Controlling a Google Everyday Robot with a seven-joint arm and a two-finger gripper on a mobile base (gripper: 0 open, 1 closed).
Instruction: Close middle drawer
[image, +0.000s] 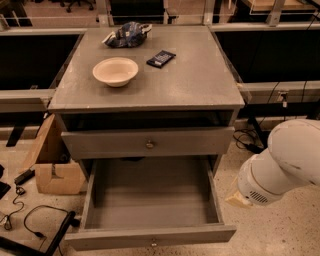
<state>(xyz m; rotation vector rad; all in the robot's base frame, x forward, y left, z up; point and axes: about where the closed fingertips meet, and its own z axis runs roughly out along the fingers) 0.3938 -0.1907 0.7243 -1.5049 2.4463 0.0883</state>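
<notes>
The gripper (239, 200) sits low on the right, at the end of the bulky white arm (282, 162), just beside the right wall of the middle drawer (150, 200) and apart from it. Only a pale tip shows past the arm's housing, so I cannot tell whether the gripper is open or closed.

The middle drawer is pulled far out of the cabinet, its bare grey inside empty, its low front panel (125, 239) nearest the camera with a small round knob (154, 243) at the centre. It is probably light and stiff, and should slide straight if pushed squarely. A flat push on the front panel near the knob seems best; an off-centre shove could skew it on its runners.

Above it is the taller-fronted drawer (100, 145). The cabinet top (200, 85) carries a bowl (115, 71), a dark flat device (161, 58) and a crumpled bag (127, 35).
</notes>
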